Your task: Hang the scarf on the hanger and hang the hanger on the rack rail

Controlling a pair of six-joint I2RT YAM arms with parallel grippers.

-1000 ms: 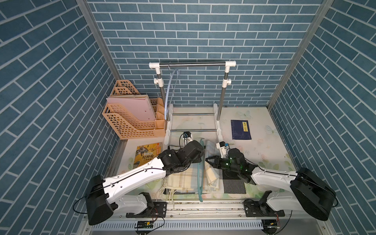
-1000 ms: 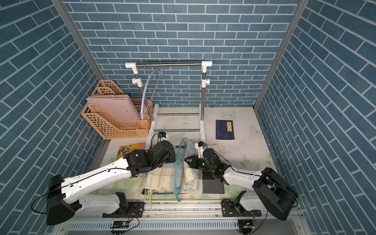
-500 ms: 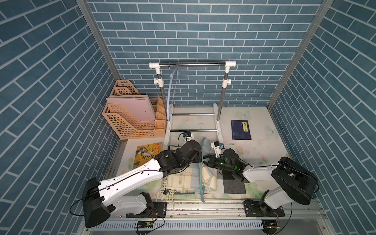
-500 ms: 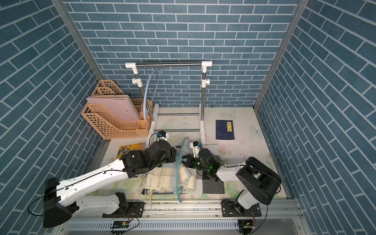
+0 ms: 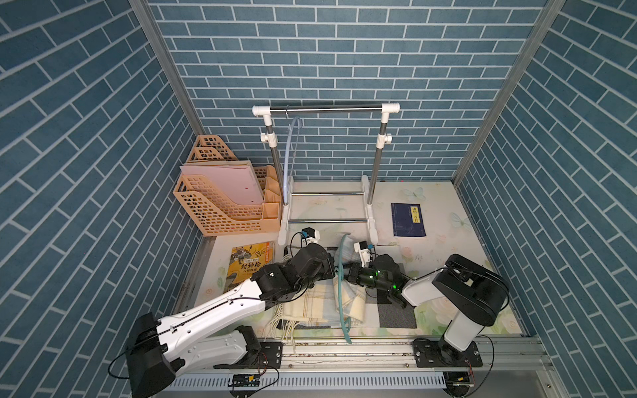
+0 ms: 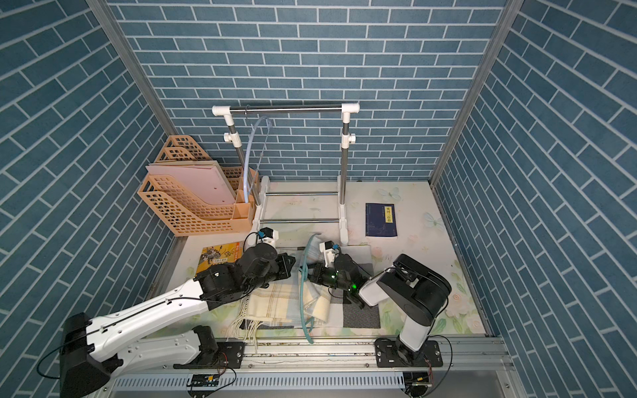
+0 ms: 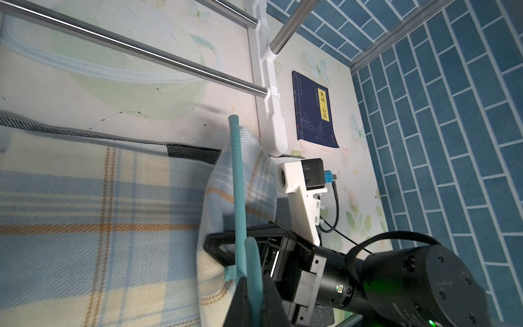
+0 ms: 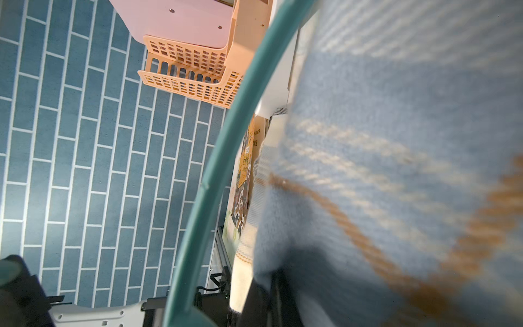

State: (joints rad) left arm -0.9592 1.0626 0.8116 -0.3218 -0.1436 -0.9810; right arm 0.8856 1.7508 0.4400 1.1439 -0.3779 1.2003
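The left gripper (image 5: 334, 273) pinches teal hanger (image 5: 341, 310); right gripper (image 5: 346, 274) clamps scarf (image 5: 310, 303) beside it.

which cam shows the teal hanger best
A top view: the whole teal hanger shows, end to end; both top views give this. The left wrist view shows only one straight bar of it, the right wrist view only a close curved stretch.
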